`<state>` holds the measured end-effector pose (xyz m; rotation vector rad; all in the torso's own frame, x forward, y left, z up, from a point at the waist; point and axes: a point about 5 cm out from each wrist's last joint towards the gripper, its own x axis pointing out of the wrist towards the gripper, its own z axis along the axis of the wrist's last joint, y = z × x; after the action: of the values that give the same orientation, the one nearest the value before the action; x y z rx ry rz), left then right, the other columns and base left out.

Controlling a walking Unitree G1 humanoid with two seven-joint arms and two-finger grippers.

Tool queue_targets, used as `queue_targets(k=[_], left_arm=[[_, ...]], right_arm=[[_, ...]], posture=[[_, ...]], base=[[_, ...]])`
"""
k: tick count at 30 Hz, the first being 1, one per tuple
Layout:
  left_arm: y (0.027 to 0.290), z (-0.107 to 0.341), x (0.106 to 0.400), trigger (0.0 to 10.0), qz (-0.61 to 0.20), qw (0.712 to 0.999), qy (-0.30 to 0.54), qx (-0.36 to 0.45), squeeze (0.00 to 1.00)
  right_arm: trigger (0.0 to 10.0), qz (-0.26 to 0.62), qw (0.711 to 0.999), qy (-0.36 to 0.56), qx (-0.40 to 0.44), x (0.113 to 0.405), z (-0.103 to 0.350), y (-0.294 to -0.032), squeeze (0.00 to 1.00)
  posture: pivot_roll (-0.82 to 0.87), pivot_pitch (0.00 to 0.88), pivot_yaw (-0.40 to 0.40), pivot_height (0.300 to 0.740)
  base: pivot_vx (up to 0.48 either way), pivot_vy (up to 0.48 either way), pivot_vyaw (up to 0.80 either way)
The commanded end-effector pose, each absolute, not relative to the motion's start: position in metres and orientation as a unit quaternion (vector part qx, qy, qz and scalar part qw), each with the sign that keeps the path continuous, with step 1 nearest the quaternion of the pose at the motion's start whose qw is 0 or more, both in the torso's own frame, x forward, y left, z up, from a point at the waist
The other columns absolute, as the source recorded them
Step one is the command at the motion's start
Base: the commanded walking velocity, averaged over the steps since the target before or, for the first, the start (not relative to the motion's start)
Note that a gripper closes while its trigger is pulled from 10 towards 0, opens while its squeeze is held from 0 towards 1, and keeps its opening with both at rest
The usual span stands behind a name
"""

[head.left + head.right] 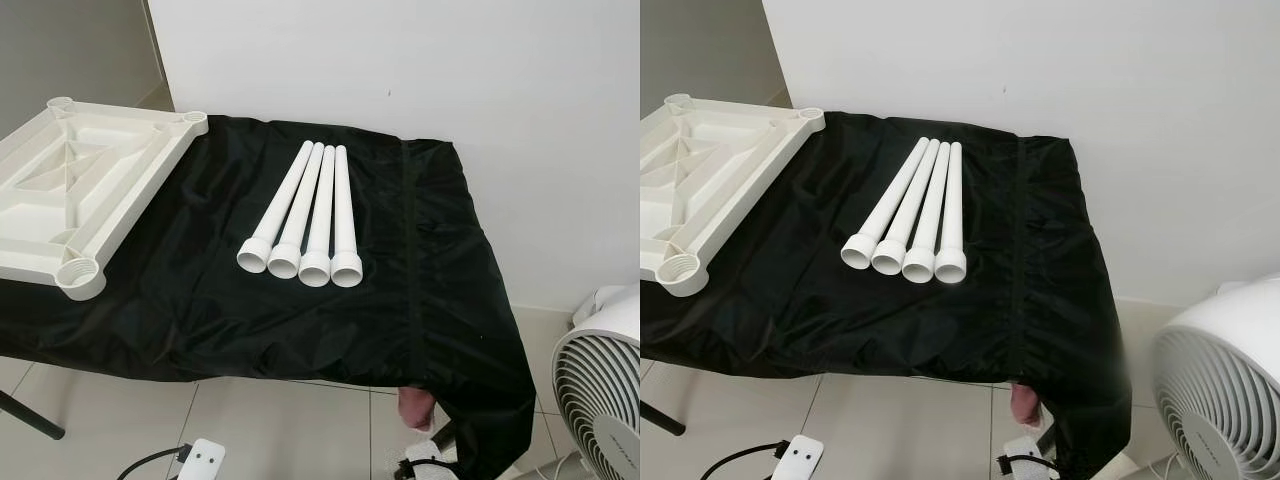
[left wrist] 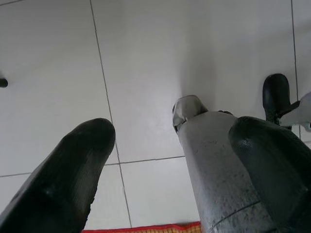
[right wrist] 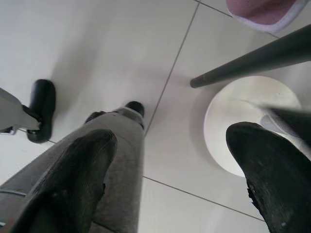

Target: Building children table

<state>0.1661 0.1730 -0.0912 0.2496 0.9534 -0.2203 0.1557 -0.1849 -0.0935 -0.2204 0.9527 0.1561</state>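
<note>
Several white tube legs (image 1: 306,212) lie side by side on the black cloth (image 1: 420,300) over a table, wide socket ends toward me. A white children's tabletop (image 1: 80,185) rests upside down at the table's left end, with round corner sockets (image 1: 80,275) facing up. My left gripper (image 2: 170,160) hangs open over the tiled floor, beside my silver leg (image 2: 214,165). My right gripper (image 3: 170,160) also hangs open above the floor, holding nothing.
A white fan (image 1: 1225,390) stands on the floor at the right, its round base (image 3: 248,121) near a dark table leg (image 3: 252,60). A white part of my arm with a cable is above the tiles. A white wall is behind the table.
</note>
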Motion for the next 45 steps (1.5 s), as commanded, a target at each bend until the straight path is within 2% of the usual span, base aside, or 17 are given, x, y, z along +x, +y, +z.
queue_targets(k=[1, 31, 45], left_arm=[[0.1811, -0.0953, 0.1562, 10.0, -0.075, 0.867, 0.474, 0.134, 0.0], [0.1849, -0.093, 0.1611, 10.0, -0.082, 0.866, 0.471, 0.145, 0.0], [0.1814, -0.0934, 0.1599, 10.0, -0.101, 0.864, 0.465, 0.163, 0.0]], right_arm=[[10.0, 0.075, 0.875, 0.467, -0.103, 0.1499, -0.0964, -0.1824, 0.02], [10.0, 0.058, 0.872, 0.476, -0.101, 0.1436, -0.0985, -0.1858, 0.0], [10.0, 0.058, 0.872, 0.475, -0.102, 0.1441, -0.0982, -0.1869, 0.0]], posture=[[0.01, 0.0, -0.002, 0.74], [0.0, 0.0, 0.011, 0.74], [0.01, 0.0, 0.003, 0.74]], base=[[0.0, 0.412, 0.0], [0.0, 0.434, 0.0], [0.0, 0.064, 0.0]])
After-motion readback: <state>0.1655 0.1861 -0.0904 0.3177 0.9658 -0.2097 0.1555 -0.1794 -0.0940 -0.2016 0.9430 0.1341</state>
